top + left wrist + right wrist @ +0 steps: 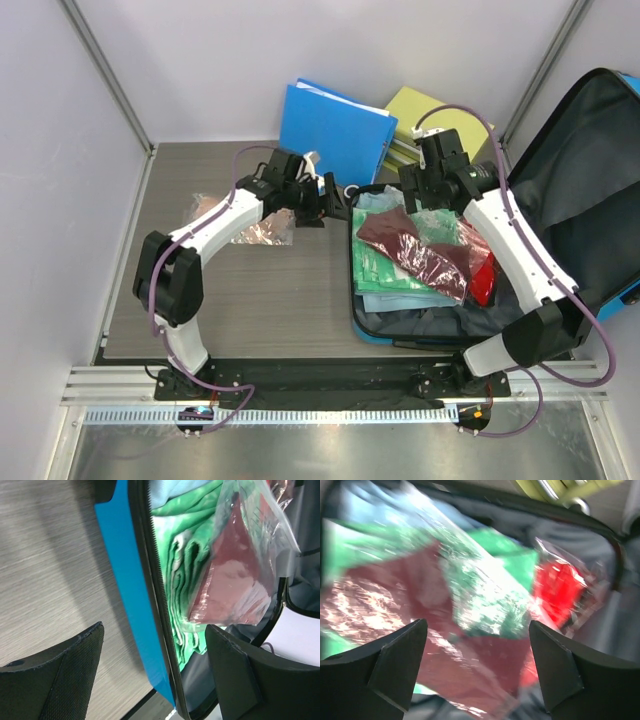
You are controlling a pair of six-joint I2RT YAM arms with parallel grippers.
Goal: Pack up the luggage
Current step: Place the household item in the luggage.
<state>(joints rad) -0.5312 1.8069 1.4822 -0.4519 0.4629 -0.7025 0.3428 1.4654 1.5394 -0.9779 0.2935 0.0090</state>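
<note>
At the right side of the table [250, 310], found the luggage [590, 170] lying open, lid thrown back toward 3 o'clock, base shell stacked with a maroon garment in clear wrap [420, 250] over green folded clothes [382, 268], with a red packet [482, 278] at the stack's 4 o'clock. Found the right gripper [432, 205] poised over the 12 o'clock end of that stack, fingers spread wide, holding nothing. Found the left gripper [335, 205] just beside the shell's 9 o'clock wall near the far corner, likewise wide apart and empty. From its wrist view, saw the blue wall and zip line in the gap between the fingers; could not tell whether touching. Spotted one crinkled clear bag [255, 228] on the bare table, at 9 o'clock from the left gripper and well apart from the luggage. Judged it the likely next thing to pack, though could not make out its contents beyond a reddish tint. Reckoned the left arm much the nearer. Read the bag's long axis as roughly 9-to-3, so expected a reach toward 9 o'clock, then a carry back toward 3 o'clock over the blue wall. Left the blue folder [335, 125] at 12 o'clock out of the reckoning.
</note>
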